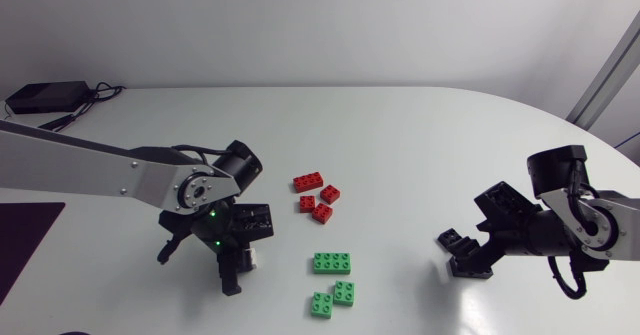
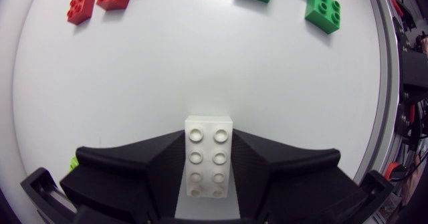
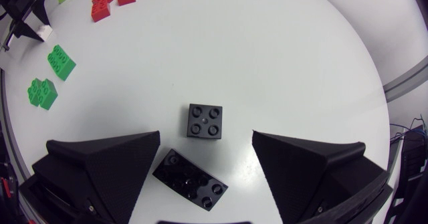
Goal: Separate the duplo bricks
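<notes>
- Head view: left end effector (image 1: 238,263) low over the bench (image 1: 400,135), near four red bricks (image 1: 307,182) and three green bricks (image 1: 331,263). Right end effector (image 1: 468,255) well apart.
- Left wrist view: left end effector grasping a white brick (image 2: 208,156), a finger on each long side. Reds and greens lie ahead.
- Right wrist view: right end effector released, fingers spread. Black square brick (image 3: 204,122) just ahead, black long brick (image 3: 190,179) on the bench between the fingers.

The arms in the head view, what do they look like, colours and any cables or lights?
The left arm has a long silver-grey link, black joints, a round silver hub and a small green light. The right arm is mostly black with a silver-grey round hub; a black cable loops beside it. Both end in matte black, wedge-shaped jaws.
</notes>
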You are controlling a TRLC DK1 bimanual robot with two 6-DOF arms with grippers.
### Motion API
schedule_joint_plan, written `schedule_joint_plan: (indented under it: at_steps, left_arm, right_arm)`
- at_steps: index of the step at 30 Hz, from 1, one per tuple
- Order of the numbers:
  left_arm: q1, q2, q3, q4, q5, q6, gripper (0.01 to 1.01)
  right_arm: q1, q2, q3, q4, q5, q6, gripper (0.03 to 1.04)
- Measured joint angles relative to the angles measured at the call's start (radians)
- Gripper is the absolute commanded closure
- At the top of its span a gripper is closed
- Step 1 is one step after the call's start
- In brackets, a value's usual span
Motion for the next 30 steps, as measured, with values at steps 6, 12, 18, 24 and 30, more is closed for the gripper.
schedule_joint_plan:
  at_steps: [6, 12, 18, 24, 30]
  left_arm:
    - [-0.064, -0.013, 0.0, -0.001, 0.001, -0.042, 0.802]
    - [-0.1, -0.014, 0.0, 0.0, 0.023, -0.079, 0.802]
    - [-0.117, -0.014, -0.006, 0.022, 0.028, -0.105, 0.225]
    - [-0.106, -0.021, -0.027, 0.025, 0.039, -0.113, 0.041]
    - [-0.056, -0.099, -0.052, 0.006, 0.039, -0.127, 0.041]
  right_arm:
    - [0.0, -0.023, -0.013, -0.004, -0.01, 0.0, 0.07]
    - [0.024, -0.05, -0.036, -0.019, -0.01, 0.001, 0.07]
    - [0.04, -0.09, -0.042, -0.037, -0.01, 0.002, 0.07]
    - [0.068, -0.155, -0.043, -0.089, -0.01, 0.013, 0.07]
    - [0.1, -0.254, -0.042, -0.174, -0.01, 0.05, 0.07]
